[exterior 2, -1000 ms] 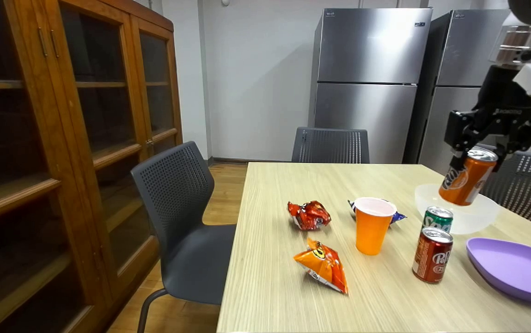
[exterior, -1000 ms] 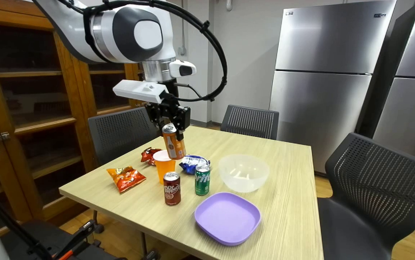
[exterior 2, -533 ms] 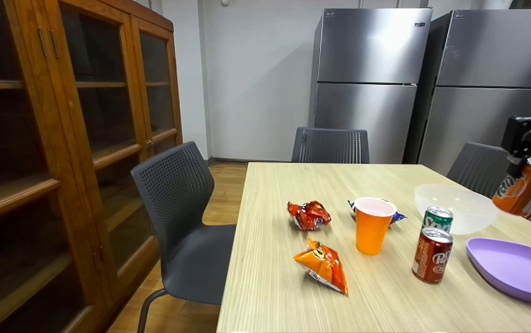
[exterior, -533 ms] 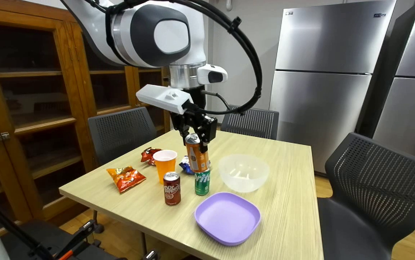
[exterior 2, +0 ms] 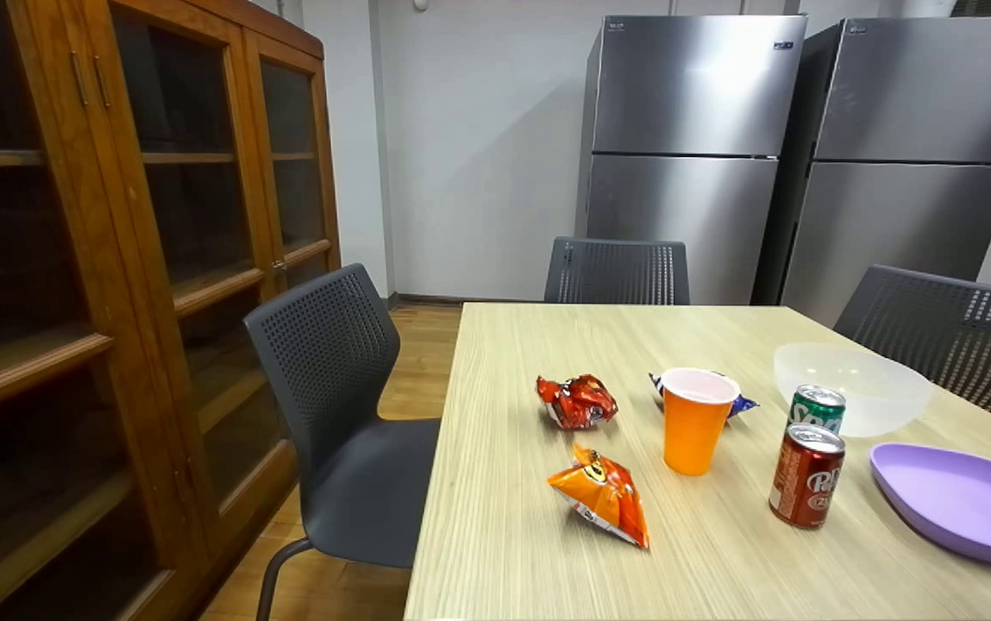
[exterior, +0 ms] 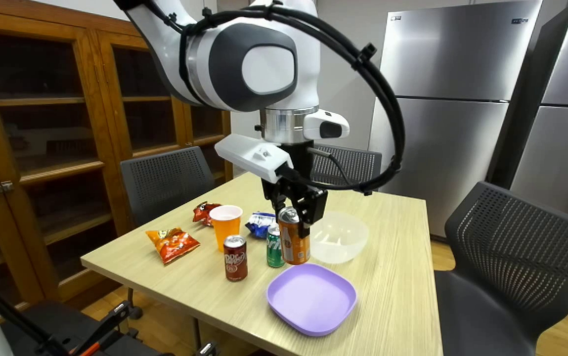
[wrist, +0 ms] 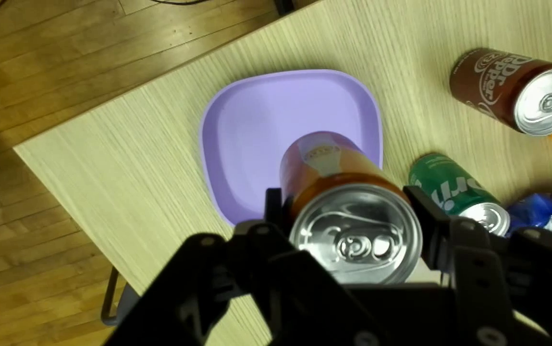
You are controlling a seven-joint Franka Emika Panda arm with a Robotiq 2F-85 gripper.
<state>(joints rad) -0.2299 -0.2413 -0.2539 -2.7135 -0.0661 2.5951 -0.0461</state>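
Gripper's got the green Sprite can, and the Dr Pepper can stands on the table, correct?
Wrong can: the wrist view shows the orange can in the gripper; the green Sprite can stands on the table, as does the Dr Pepper can.

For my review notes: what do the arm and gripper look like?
The arm is white and rounded, with a dark grey shell, silver collar, bundled black cables and a white bar-shaped housing. The gripper is black, with two jointed fingers and round bolts.
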